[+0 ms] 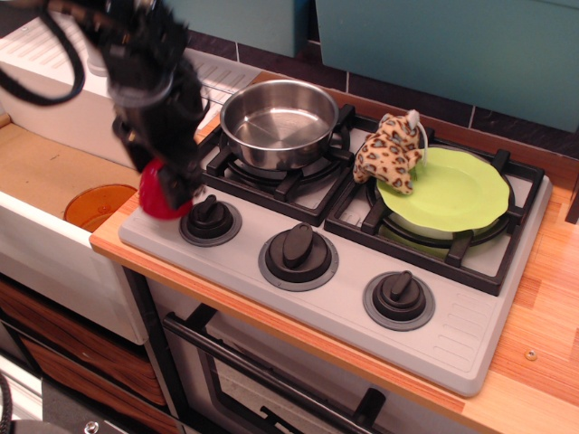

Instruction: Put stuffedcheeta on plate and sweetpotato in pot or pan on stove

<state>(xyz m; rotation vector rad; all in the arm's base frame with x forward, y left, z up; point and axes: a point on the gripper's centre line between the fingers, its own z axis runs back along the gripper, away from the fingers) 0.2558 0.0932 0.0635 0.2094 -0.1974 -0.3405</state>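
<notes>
The red sweetpotato [156, 197] is at the stove's front left corner, beside the left knob [210, 220]. My gripper [172, 181] reaches down onto it, and its fingers appear closed around its top; this part of the view is blurred. The spotted stuffedcheeta [391, 149] lies on the left rim of the lime-green plate [461, 194], which rests on the right burner. The steel pan [279, 122] stands empty on the back left burner of the grey stove [434, 334].
An orange translucent disc [95, 203] lies in the sink well to the left of the stove. Two more black knobs [298, 253] [398, 298] line the stove's front. A wooden counter [552, 298] runs on the right. Teal wall panels stand behind.
</notes>
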